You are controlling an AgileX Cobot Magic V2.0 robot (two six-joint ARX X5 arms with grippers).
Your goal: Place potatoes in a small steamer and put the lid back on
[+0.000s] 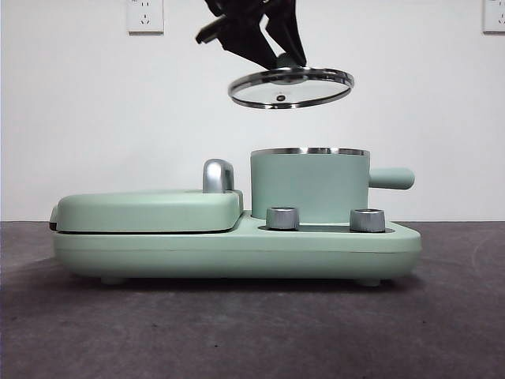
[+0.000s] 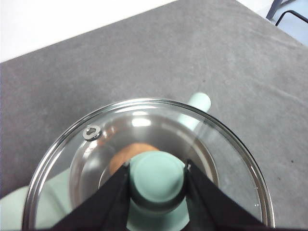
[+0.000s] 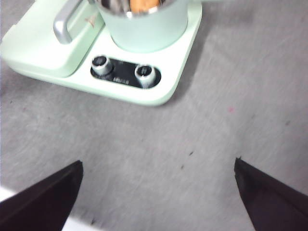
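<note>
Potato (image 2: 129, 155): orange-brown, sits inside the small steamer (image 1: 309, 186), seen thru the glass in left wrist view; also a sliver of it visible at pot mouth in right wrist view (image 3: 143, 5). Dark end spot not discernible.

Small steamer: mint-green cyl. pot w/ steel rim, upright on the right half of a mint-green appliance base (image 1: 237, 251). Stubby green side handle (image 1: 392, 178) sticks out to the right in front view. Pot mouth uncovered.

Lid (image 1: 291, 87): clear glass, steel rim, held in the air above the steamer, well apart from the rim, tilted slightly. Roughly over the pot, offset a bit left in front view. Small vent fitting visible near the glass edge (image 2: 91, 132).

Left gripper (image 2: 158, 180): jaws clenched on the lid's mint-green knob (image 2: 158, 178), one black jaw each side, touching it. In front view it comes in from the top edge, dark, above the lid (image 1: 289, 60).

Right gripper (image 3: 158, 192): jaws spread wide, nothing between them; hangs over bare grey table (image 3: 202, 139) near the base's front side, apart from the appliance.

Surroundings: flat mint-green griddle cover (image 1: 146, 209) closed on base's left half, chrome handle (image 1: 218, 175) just beside the steamer. Two metal control knobs (image 1: 282, 218) on base front, below the pot. White wall behind w/ two sockets (image 1: 145, 16) up high.
</note>
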